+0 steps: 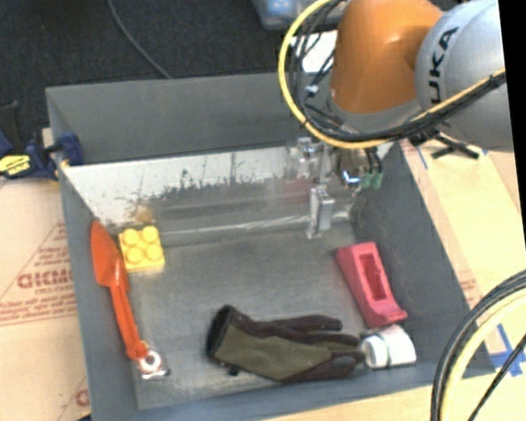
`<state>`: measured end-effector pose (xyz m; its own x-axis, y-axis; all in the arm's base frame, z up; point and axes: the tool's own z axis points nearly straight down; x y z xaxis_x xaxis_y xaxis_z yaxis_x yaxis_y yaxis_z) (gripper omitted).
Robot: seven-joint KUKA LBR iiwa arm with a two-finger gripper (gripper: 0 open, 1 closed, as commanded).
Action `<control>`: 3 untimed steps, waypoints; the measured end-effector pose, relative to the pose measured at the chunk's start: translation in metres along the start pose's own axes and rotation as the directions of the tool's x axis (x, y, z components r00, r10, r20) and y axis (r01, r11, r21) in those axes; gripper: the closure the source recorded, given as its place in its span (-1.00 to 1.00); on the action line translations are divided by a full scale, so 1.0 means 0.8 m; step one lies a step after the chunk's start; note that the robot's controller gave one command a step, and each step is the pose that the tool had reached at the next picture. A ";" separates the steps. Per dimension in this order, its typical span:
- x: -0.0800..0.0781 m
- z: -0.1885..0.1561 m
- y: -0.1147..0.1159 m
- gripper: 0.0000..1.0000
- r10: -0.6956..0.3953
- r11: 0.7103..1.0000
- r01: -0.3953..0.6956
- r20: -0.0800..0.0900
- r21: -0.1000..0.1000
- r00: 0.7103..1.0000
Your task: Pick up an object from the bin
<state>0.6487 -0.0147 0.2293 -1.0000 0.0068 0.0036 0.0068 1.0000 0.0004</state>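
My gripper (321,200) hangs in the back right part of the bin, below the arm's orange cover. A pink rectangular block (370,283) with a slot in its top lies just in front of it and a little to the right, apart from it. In front of the block, a small white capped piece (390,348) rests against the front wall. A dark olive glove (276,345) lies along the front of the bin, touching the white piece.
A yellow studded brick (142,248) sits at the back left. Beside it, an orange scoop (115,286) runs along the left wall with a metal ring (150,364) at its near end. The arm and its cables cover the bin's back right corner.
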 end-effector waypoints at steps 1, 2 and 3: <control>-0.002 -0.007 0.000 -1.00 0.000 1.000 0.000 0.009 0.000 1.000; 0.093 0.163 0.004 -1.00 -0.216 0.976 0.216 0.009 0.003 0.976; 0.112 0.086 0.021 -1.00 0.024 1.000 -0.024 0.023 0.001 0.999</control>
<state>0.5589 0.0026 0.1612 -0.9993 0.0311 -0.0191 0.0311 0.9995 -0.0006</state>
